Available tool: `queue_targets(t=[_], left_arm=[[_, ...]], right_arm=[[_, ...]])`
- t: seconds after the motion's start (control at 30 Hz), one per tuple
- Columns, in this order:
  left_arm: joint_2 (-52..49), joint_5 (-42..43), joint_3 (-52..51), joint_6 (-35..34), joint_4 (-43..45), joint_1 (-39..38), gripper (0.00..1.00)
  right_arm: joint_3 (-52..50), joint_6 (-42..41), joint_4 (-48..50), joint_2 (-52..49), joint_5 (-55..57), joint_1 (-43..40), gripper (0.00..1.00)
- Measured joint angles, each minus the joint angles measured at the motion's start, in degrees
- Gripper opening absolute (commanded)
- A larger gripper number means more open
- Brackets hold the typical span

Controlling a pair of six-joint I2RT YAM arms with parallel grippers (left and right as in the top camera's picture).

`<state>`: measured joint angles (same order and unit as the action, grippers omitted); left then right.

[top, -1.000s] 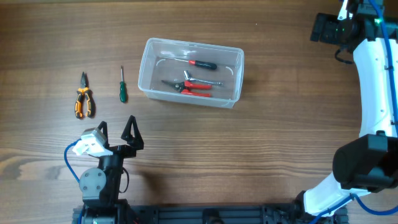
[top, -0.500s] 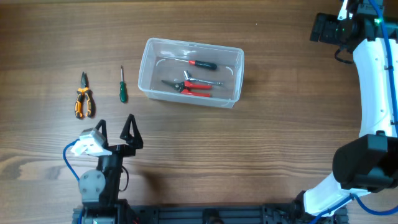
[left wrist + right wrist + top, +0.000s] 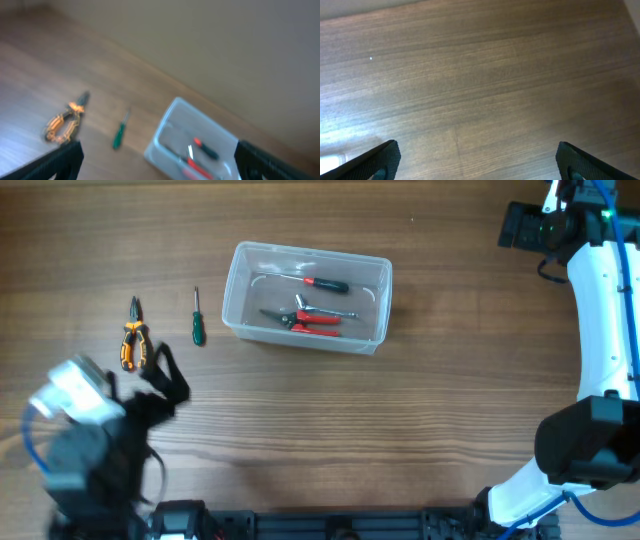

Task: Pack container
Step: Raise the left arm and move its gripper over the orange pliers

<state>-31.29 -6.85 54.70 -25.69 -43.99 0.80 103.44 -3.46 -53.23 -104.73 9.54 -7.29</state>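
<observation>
The clear plastic container (image 3: 310, 250) sits at the table's middle back. It holds a red-and-black screwdriver (image 3: 325, 282) and red-handled pliers (image 3: 312, 318). A green screwdriver (image 3: 197, 320) and orange-handled pliers (image 3: 134, 340) lie on the table to its left. My left gripper (image 3: 142, 383) is blurred, open and empty, at the front left just below the orange pliers. Its wrist view shows the container (image 3: 175, 104), green screwdriver (image 3: 120, 134) and orange pliers (image 3: 65, 122) ahead of the open fingers (image 3: 157, 167). My right gripper (image 3: 520, 225) is open and empty at the far right back.
The right wrist view shows only bare wooden table (image 3: 480, 75) between the open fingers (image 3: 480, 165). The right arm's white links (image 3: 600, 310) run down the table's right side. A pale wall (image 3: 200, 30) shows behind the table.
My left arm has swung left and toward the orange pliers, and is blurred by motion. The right arm and all the tools have not moved.
</observation>
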Motion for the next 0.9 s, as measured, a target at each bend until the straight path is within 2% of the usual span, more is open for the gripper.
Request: queue_targets(t=[0.1, 0.2, 0.3, 0.47, 0.67, 0.9], left_arm=[[-15.6, -2.2, 18.3, 1.7, -11.8, 0.0, 1.00], [-27.9, -3.1, 31.3, 4.0, -18.4, 0.0, 1.00], [-38.1, -3.7, 40.3, 6.6, -19.4, 0.0, 1.00], [-45.5, -3.7, 42.9, 8.6, -17.7, 0.0, 1.00], [-50.0, -5.0, 43.1, 11.5, -17.5, 0.1, 1.00], [-60.7, -5.6, 43.7, 12.1, -17.7, 4.7, 1.00]], right_arm=[[0.0, 0.0, 0.0, 0.0, 0.0, 0.0, 1.00], [0.0, 0.0, -0.1, 0.0, 0.0, 0.0, 1.00], [0.0, 0.0, -0.1, 0.0, 0.0, 0.0, 1.00], [0.0, 0.0, -0.1, 0.0, 0.0, 0.0, 1.00], [0.0, 0.0, -0.1, 0.0, 0.0, 0.0, 1.00], [0.0, 0.0, -0.1, 0.0, 0.0, 0.0, 1.00]])
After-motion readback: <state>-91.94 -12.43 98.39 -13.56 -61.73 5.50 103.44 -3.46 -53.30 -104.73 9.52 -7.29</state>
